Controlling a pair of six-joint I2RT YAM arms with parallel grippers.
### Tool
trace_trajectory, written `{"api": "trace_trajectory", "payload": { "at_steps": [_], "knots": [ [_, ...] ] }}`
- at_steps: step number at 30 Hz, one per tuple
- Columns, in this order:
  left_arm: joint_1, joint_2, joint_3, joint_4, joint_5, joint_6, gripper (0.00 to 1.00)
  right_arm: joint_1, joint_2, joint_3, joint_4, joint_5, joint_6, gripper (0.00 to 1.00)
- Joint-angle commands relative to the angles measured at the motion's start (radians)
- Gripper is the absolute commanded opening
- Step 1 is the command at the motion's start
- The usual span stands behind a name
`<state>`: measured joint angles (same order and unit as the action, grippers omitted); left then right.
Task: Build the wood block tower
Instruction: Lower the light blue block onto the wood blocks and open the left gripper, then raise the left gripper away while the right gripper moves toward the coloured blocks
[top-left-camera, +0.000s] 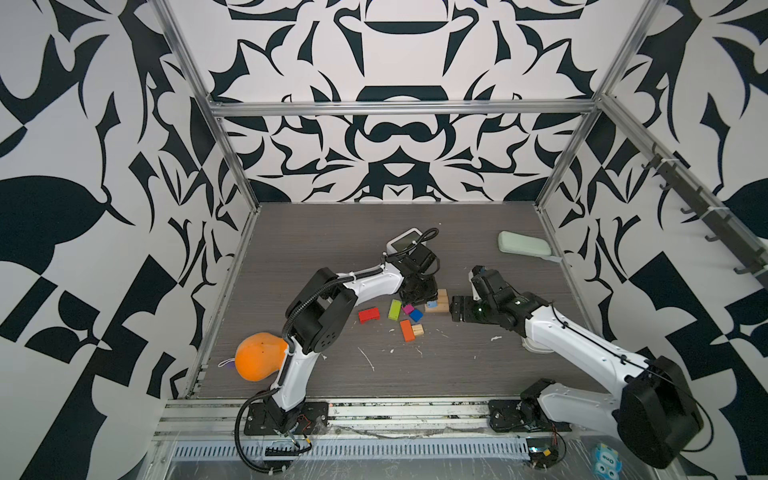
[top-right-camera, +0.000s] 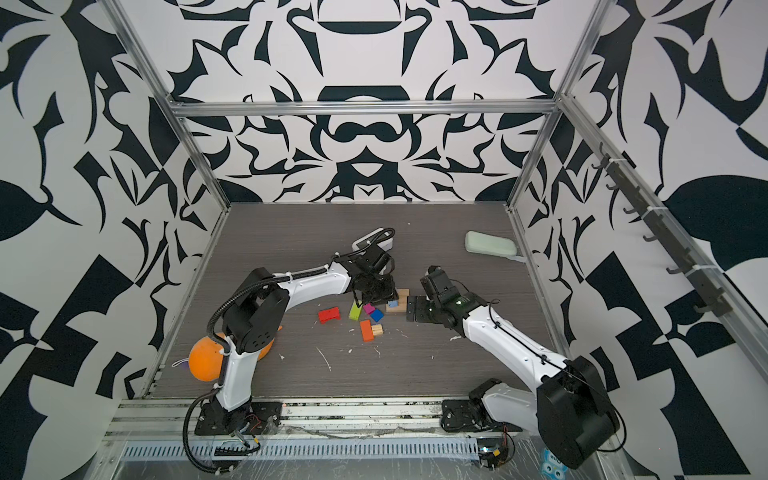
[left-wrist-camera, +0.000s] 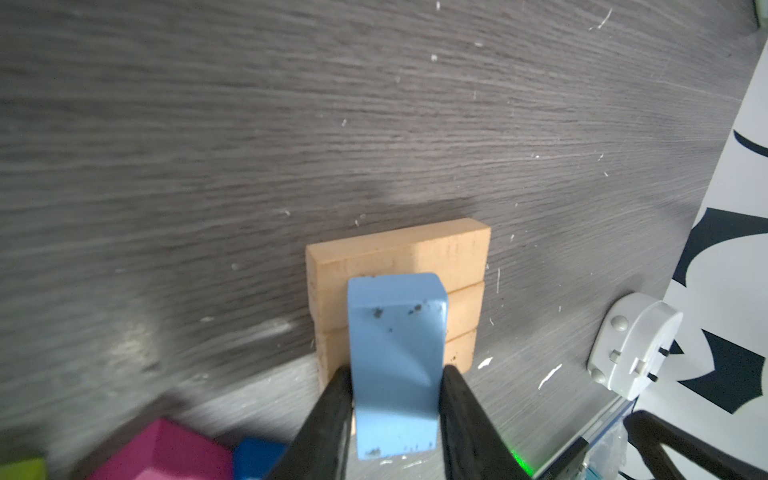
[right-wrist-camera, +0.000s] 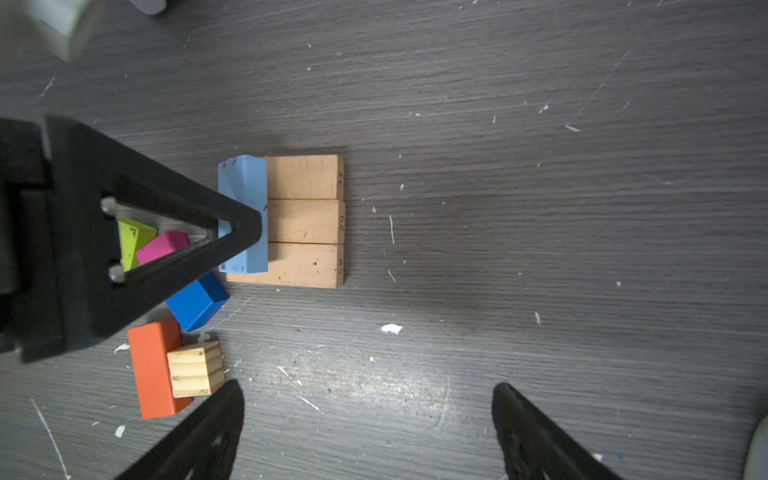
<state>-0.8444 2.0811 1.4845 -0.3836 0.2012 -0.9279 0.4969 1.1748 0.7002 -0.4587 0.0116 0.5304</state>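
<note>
The tower is three tan bars lying side by side on the table, with a light blue bar laid across one end. My left gripper is opening around the light blue bar, one finger against each long side. My right gripper stands open over bare table just right of the tan bars. Loose blocks lie left of the tower: red, lime green, magenta, dark blue, orange and a tan cube.
An orange toy sits by the left arm's base. A white clock stands behind the left wrist. A mint green case lies at the back right. Metal frame rails edge the table.
</note>
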Motion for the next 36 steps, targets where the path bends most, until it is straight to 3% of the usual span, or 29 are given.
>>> {"api": "trace_trajectory", "payload": {
  "at_steps": [1,14,28,36],
  "knots": [
    [-0.004,0.02,0.007,-0.02,-0.012,-0.012,0.39,-0.005,-0.01,0.013,-0.003,0.016,-0.005,0.97],
    [-0.004,-0.002,0.019,-0.022,0.001,-0.001,0.4,-0.005,-0.007,0.025,-0.01,0.018,-0.01,0.97],
    [-0.001,-0.081,0.1,-0.164,-0.047,0.073,0.45,-0.005,-0.007,0.071,-0.046,-0.007,-0.02,0.97],
    [0.053,-0.214,0.002,-0.131,-0.051,0.11,0.57,-0.002,0.01,0.099,-0.061,-0.087,-0.033,0.95]
  ]
}}
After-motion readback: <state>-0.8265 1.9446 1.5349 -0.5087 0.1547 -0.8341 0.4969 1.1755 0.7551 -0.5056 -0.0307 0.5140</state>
